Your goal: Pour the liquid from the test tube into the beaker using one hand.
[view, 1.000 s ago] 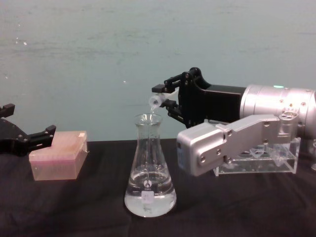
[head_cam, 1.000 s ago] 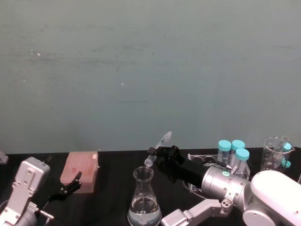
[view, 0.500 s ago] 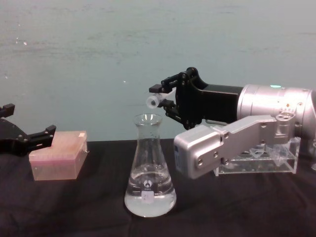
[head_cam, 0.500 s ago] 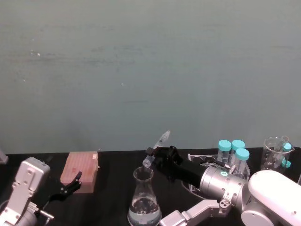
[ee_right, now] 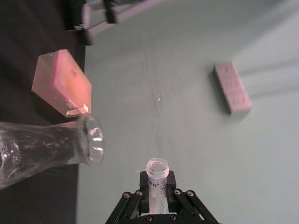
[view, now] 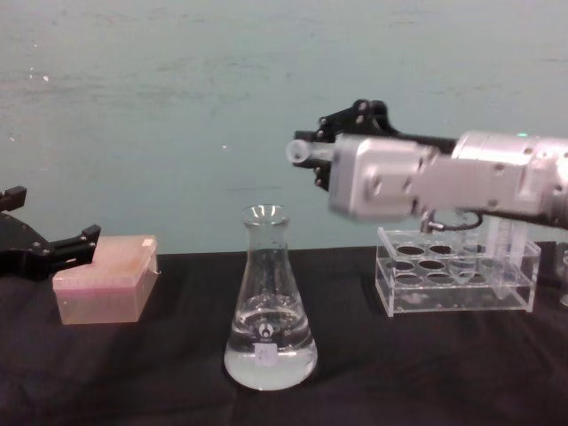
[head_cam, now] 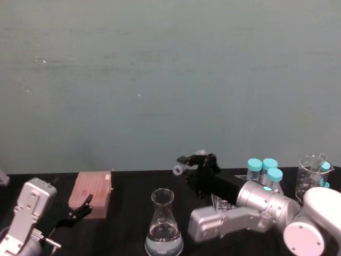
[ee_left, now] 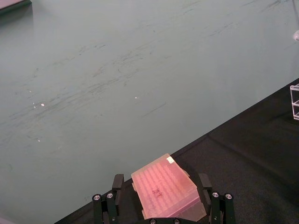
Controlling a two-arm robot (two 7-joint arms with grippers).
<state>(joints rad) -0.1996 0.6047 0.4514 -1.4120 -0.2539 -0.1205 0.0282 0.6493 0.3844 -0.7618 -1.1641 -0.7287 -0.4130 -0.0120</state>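
The right tool (view: 312,153) grips the small clear plastic test tube (view: 296,150) and holds it roughly level in the air, up and to the right of the mouth of the tall clear glass conical beaker (view: 267,306), apart from it. The beaker stands on the black bench (view: 133,373) with clear liquid (view: 269,366) pooled in its wide base, so the pour appears largely done; judging by the wrist view, the test tube (ee_right: 157,184) looks close to empty, and what may remain is returning it to the clear acrylic rack (view: 457,282). The left tool (ee_left: 161,207), fingers spread, sits idle by the pink tip box (view: 105,279).
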